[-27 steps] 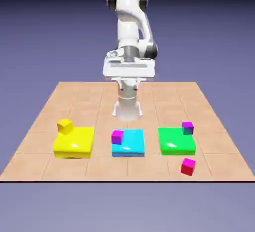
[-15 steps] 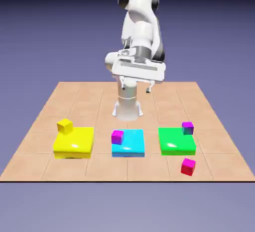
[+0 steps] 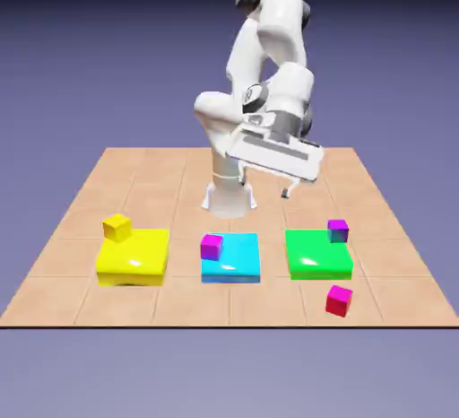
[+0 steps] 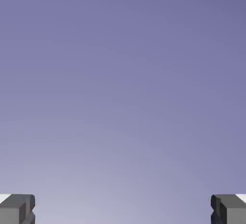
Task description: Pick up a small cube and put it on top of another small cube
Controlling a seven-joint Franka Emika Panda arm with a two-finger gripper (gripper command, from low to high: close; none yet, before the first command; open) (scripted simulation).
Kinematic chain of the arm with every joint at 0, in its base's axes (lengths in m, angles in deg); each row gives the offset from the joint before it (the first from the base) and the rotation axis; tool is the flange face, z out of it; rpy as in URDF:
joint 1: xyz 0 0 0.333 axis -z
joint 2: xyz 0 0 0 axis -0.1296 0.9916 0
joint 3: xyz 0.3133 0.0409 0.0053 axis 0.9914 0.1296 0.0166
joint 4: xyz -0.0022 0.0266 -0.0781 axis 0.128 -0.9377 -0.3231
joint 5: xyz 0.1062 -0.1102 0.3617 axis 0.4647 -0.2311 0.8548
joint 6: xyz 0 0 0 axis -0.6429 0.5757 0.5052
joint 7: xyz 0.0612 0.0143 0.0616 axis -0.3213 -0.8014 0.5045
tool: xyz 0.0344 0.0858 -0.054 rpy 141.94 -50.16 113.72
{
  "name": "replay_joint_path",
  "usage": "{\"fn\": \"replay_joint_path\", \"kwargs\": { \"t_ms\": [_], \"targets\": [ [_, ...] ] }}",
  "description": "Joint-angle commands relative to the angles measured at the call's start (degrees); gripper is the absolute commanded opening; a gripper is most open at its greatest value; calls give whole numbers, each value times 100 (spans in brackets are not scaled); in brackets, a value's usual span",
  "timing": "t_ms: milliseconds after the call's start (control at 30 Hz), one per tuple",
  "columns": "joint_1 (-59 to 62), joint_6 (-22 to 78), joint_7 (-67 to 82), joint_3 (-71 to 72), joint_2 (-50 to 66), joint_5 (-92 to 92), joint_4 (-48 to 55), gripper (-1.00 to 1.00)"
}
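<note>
Overhead, the gripper hung high above the table, its jaws spread to their widest and empty; in the hand view the two grey fingertips stood at opposite bottom corners with only backdrop between them. The small red cube lay on bare table just in front of the green block, off that block's corner toward the exterior view's right. From the green block, the gripper stood behind and toward the exterior view's left, well apart from the red cube and much higher. The coming reach would therefore, by judgement, run forward past the green block and down. The small yellow cube rested at the back left corner of the yellow block, far to the green block's left. The cube showed no long axis, so either pair of its faces would serve for a grip.
</note>
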Motion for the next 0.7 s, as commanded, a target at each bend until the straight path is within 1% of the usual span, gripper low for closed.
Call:
{"fn": "replay_joint_path", "kwargs": {
  "t_ms": [0, 667],
  "targets": [
    [169, 20, -139, 208, 12, -63, 38, 0],
    [3554, 418, -2910, 4361, 254, -1320, 790, 0]
  ]
}}
